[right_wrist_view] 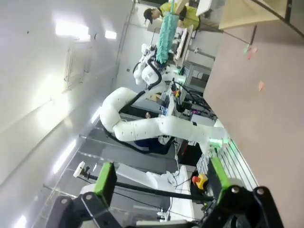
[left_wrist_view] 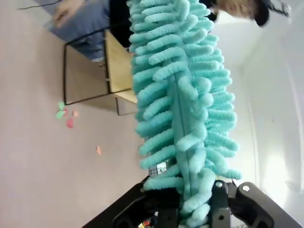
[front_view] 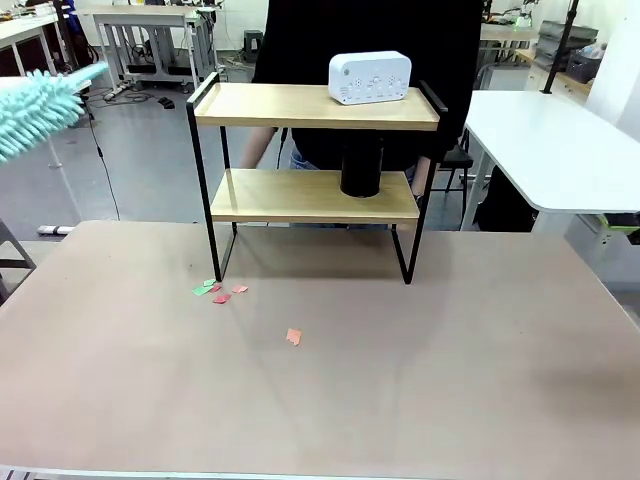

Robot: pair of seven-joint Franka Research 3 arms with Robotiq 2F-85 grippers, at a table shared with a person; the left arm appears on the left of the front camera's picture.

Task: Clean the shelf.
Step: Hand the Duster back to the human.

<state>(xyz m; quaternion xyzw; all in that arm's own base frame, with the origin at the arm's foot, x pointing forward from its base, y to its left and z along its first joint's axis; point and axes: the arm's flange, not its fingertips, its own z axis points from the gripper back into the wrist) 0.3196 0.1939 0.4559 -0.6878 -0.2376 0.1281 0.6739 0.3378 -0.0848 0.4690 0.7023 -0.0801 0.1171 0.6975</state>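
Note:
The shelf [front_view: 300,105] stands at the far middle of the tan table, with two wooden boards in a black frame. A white boxy device [front_view: 369,77] rests on its top board and a black cylinder [front_view: 361,170] on the lower one. A fluffy teal duster [front_view: 35,108] hovers at the left edge, well left of the shelf and above the table. In the left wrist view my left gripper [left_wrist_view: 192,199] is shut on the duster [left_wrist_view: 180,95], with the shelf [left_wrist_view: 116,66] beyond it. My right gripper [right_wrist_view: 160,178] stands open with nothing in it, off the table.
Small paper scraps [front_view: 220,291] lie by the shelf's left front leg, and an orange one [front_view: 293,337] lies nearer me. A person in black stands right behind the shelf. A white table [front_view: 560,150] sits at the right. The tan table [front_view: 450,400] is bare in front.

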